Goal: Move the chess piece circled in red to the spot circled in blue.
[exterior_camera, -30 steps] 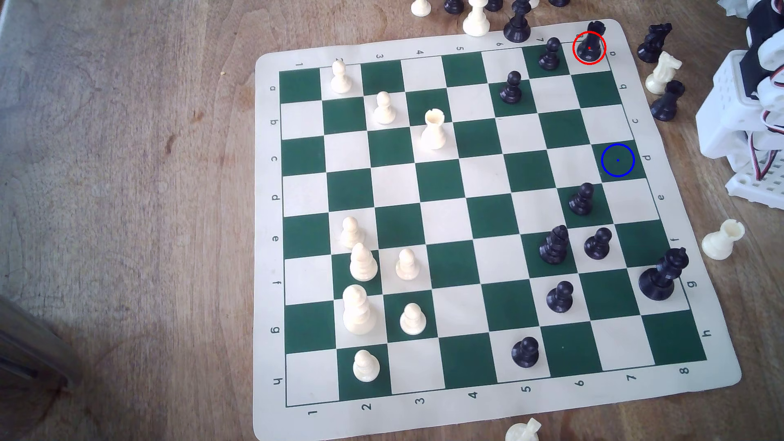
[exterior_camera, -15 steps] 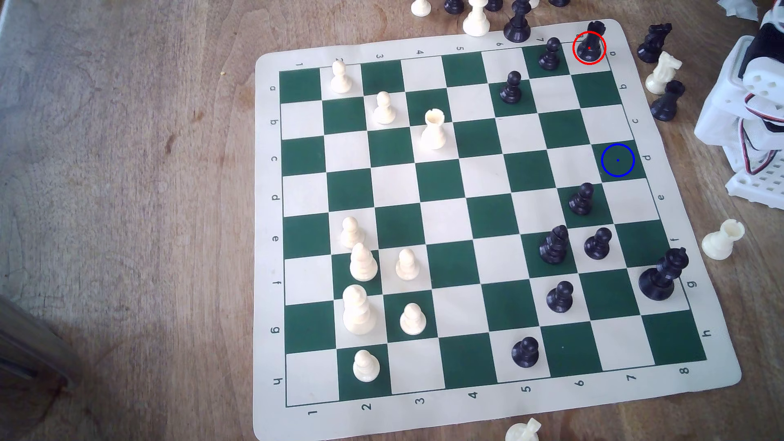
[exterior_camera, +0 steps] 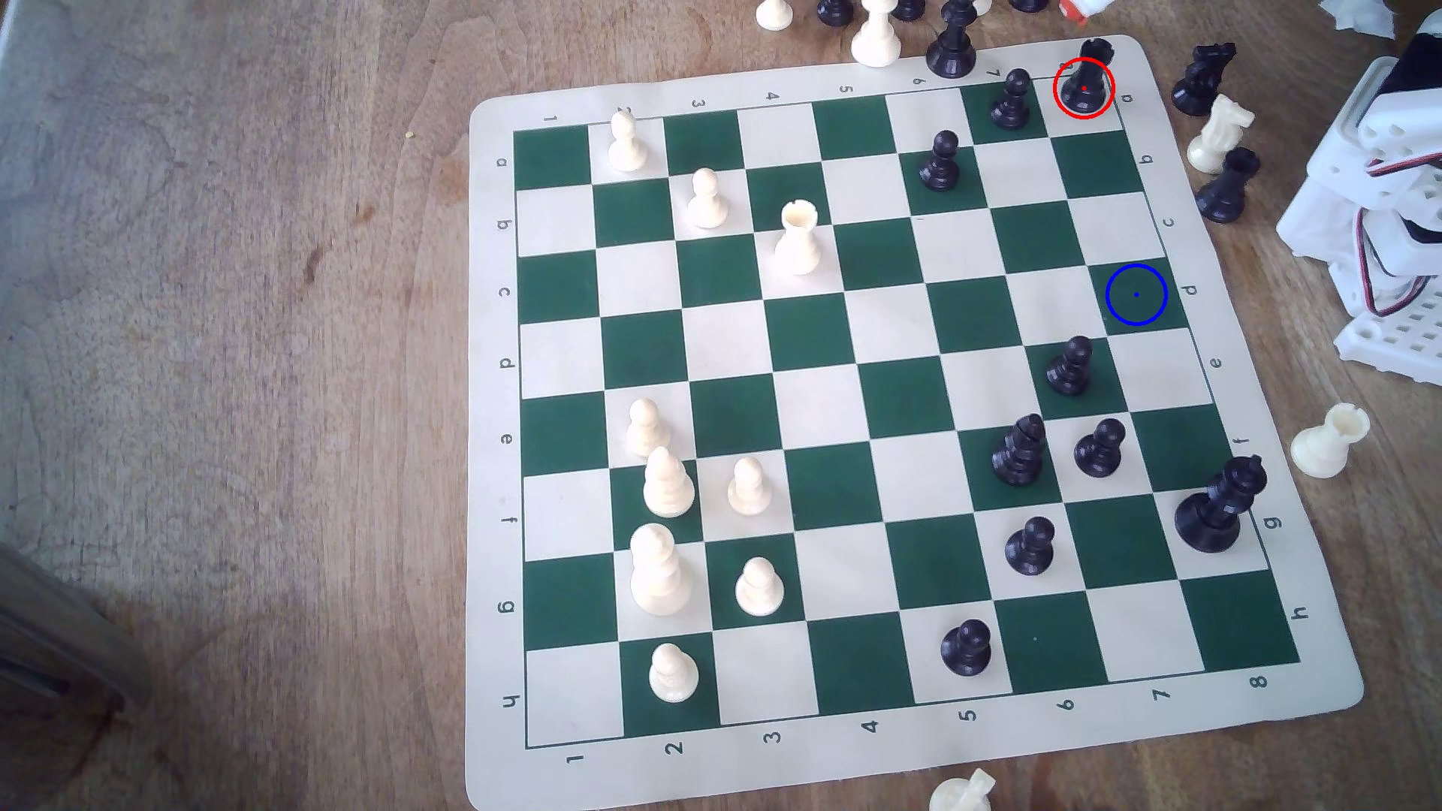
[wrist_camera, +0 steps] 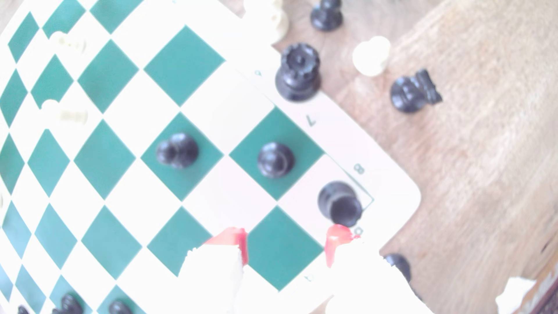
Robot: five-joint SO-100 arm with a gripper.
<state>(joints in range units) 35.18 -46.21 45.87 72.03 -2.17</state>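
Just one ringed rook, untouched.

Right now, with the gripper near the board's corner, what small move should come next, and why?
Probably ease the gripper forward until its open red-tipped fingers straddle the black rook. The rook stands ungrasped on its red-circled corner square, just ahead of one fingertip and off the gap's centre, and the blue-circled square is unoccupied.

The exterior view looks steeply down from above, far enough to take in the whole chessboard, the arm's base at three o'clock. The wrist view looks down close over the board's corner. Both share that one o'clock corner.
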